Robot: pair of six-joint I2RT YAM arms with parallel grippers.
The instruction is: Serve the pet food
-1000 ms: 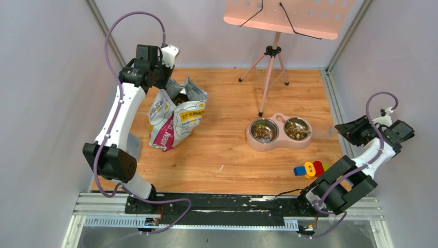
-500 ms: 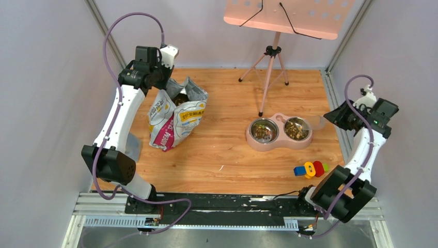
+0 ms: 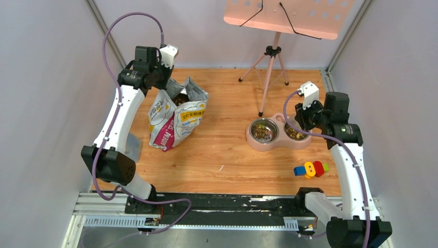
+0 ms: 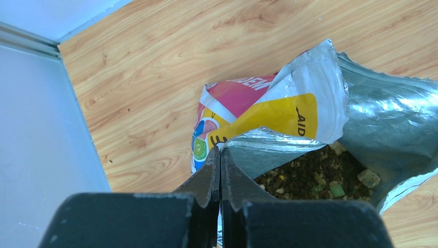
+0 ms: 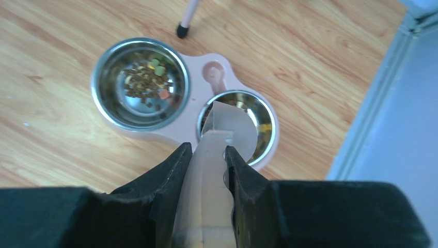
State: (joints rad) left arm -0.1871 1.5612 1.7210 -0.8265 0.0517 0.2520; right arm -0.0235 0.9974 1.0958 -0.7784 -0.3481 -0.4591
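Two bowls [image 5: 109,101] hold pet food [image 5: 140,85]; right fingers [image 5: 170,173] clamp scoop [image 5: 230,126], left fingers [image 4: 209,175] bag [image 4: 289,108].

Overhead; wrist close-ups on bag [image 4: 304,108], bowls [image 5: 124,111]

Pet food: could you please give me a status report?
Left gripper shut on bag rim. Right gripper holds scoop over bowl. Pet food in both bowls. Nothing blocking.
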